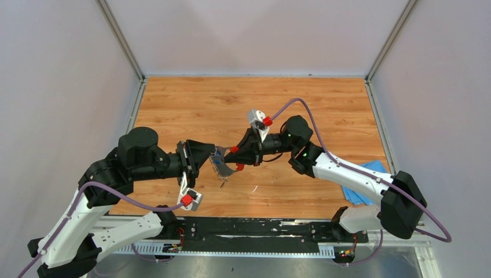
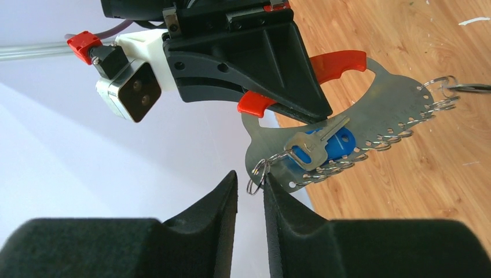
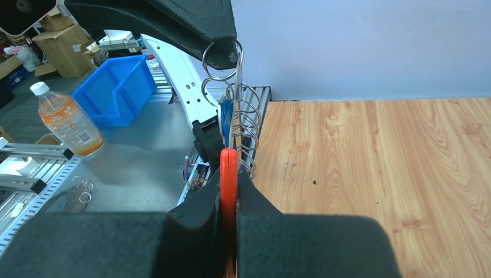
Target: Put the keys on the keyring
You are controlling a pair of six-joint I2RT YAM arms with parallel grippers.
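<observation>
Top external view: at the left of the frame the left arm reaches toward the middle, and the left gripper meets the keyring above the wooden tabletop. Just right of it, the right gripper comes in from the other side and holds the same keyring, so it hangs between the two, off the wood. Near the right edge a blue cloth lies on the tabletop, partly hidden by the right arm. In the left wrist view the left gripper's fingers stand a little apart, leaving a narrow gap. A small split ring at the lower left corner of the keyring's grey plate sits at the mouth of that gap; whether it is pinched cannot be told. To its right a key with a silvery blade lies against the plate over a blue oval, its head toward the split ring. In the right wrist view the right gripper is closed tight on the keyring's red loop, seen edge-on at the centre.
</observation>
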